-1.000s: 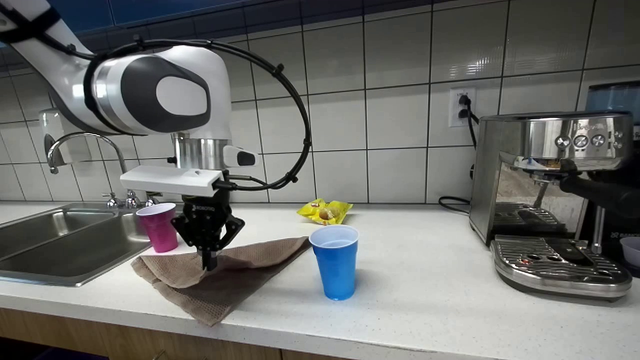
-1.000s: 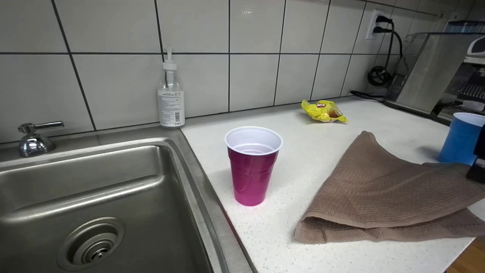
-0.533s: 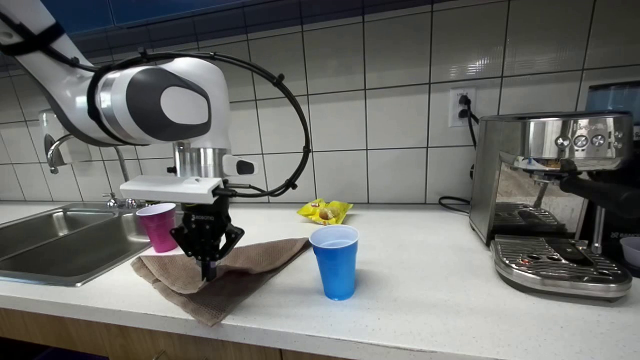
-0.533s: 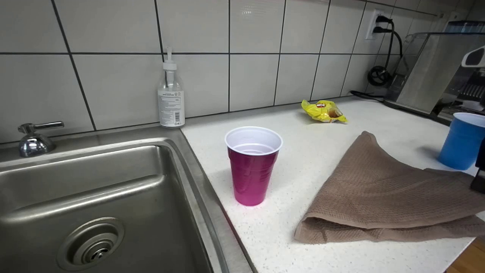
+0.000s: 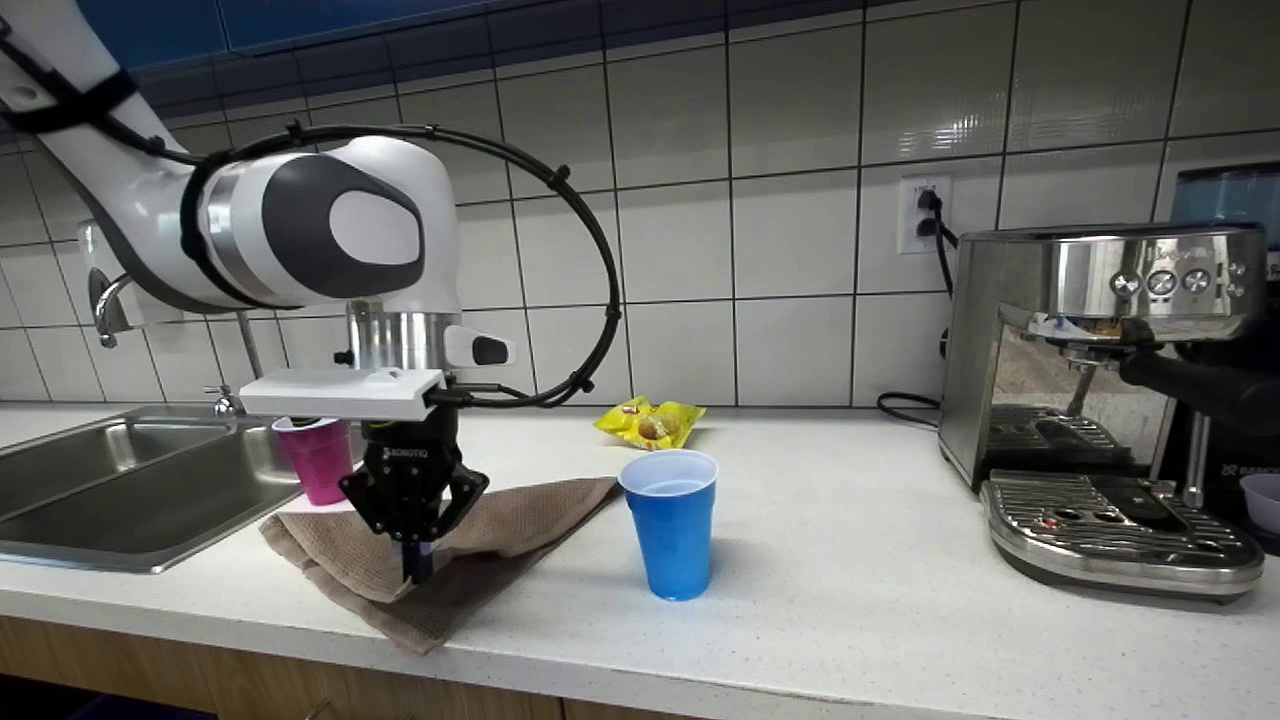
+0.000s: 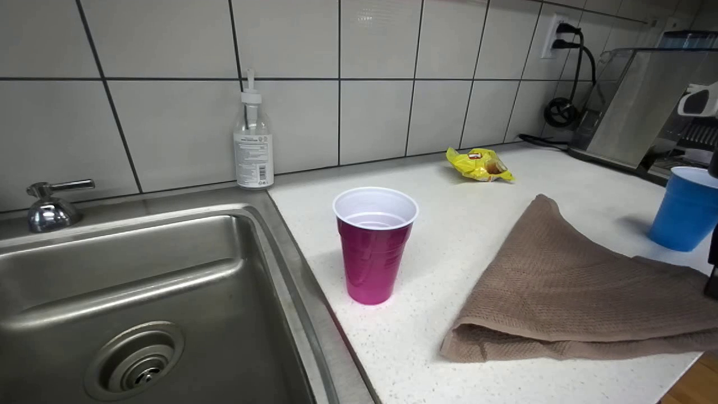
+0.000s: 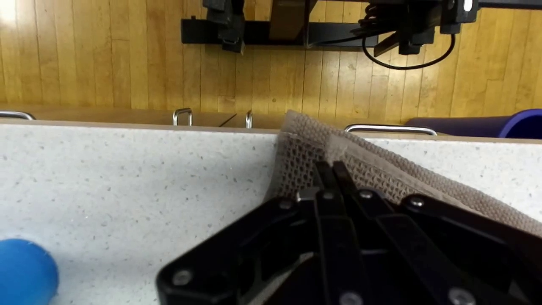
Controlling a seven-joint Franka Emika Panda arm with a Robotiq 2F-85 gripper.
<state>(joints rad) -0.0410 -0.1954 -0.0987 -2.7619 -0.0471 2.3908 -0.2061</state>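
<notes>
beside the sink point(image 6: 185, 286) lay the cloth point(image 6: 566, 297), folded over and tapering to a point away from the sink. the gripper point(image 7: 331, 165) stood midway along that run, jaws clenched on the top layer's corner, directly beneath them.

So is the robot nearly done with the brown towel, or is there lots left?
Partway, it seems. Done: the brown waffle-weave towel is partly doubled over, one layer upon another. In hand: the gripper is shut, pinching the upper layer's corner. Left, probably: settling that corner and letting go, since it's gripped and the lower corner sticks out past it in the wrist view.
</notes>
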